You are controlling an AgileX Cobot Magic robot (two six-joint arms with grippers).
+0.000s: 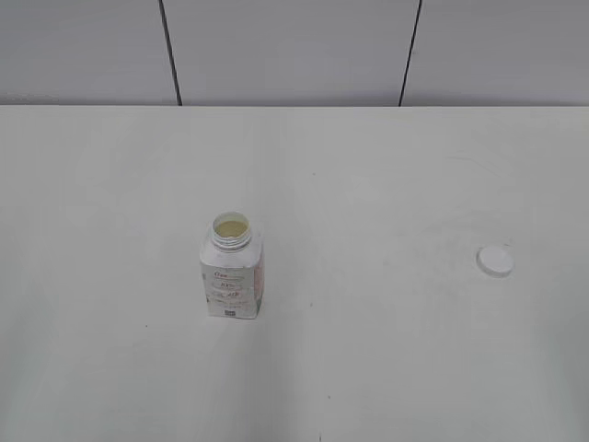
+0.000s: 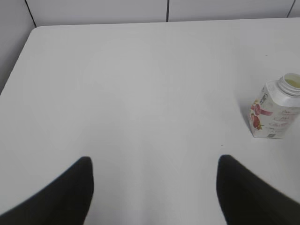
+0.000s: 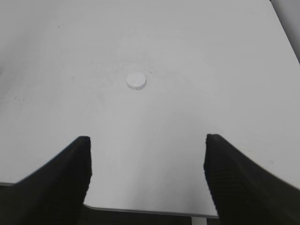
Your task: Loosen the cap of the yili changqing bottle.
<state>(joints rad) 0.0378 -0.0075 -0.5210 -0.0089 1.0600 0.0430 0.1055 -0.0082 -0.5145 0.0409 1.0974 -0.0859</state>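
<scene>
White table [image 1: 368,368] | bottle [image 1: 232,276] upright, uncapped | cap [image 1: 495,261] apart | L tool [image 2: 154,187] & R tool [image 3: 147,173] wide, empty

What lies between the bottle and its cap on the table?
Nothing: in the exterior view, only bare table separates the open yili changqing bottle from the cap lying to its right.

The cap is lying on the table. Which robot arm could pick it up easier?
Probably the right. The cap lies flat, far right of the open bottle, straight ahead of the open right gripper. The open left gripper sees only the bottle.
</scene>
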